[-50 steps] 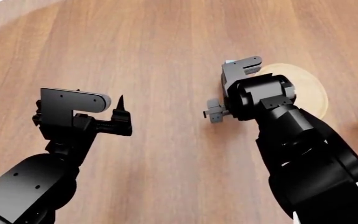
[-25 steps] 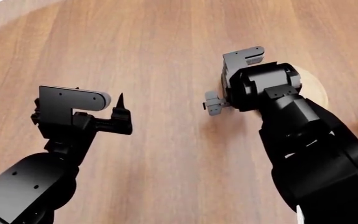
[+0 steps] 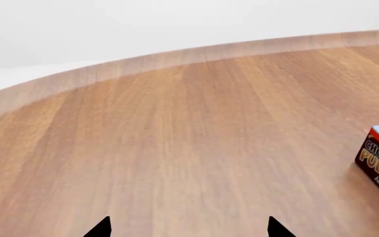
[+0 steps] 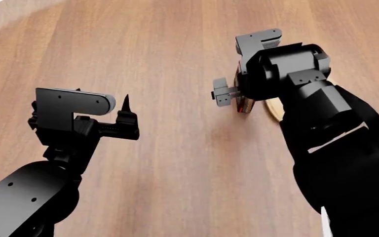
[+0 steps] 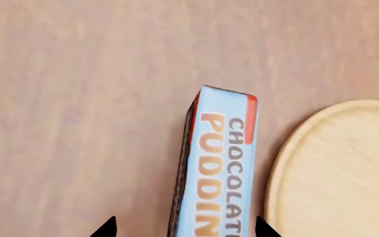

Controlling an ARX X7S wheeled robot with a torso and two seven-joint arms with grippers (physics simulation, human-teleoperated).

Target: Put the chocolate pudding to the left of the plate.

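Left wrist view: curved-edged wooden table (image 3: 176, 148) against plain white backdrop (image 3: 143, 24).

open table (image 5: 77, 98) one side of chocolate pudding (image 5: 219, 168); plate (image 5: 341, 173) crowds the other.

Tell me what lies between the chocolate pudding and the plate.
Nothing: the right wrist view shows only a narrow strip of bare table between the chocolate pudding and the plate.

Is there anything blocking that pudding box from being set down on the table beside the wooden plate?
Nothing visible does. In the right wrist view the chocolate pudding sits between the right gripper's fingertips, right beside the plate, with only bare table around it. Whether the box already touches the table I cannot tell.
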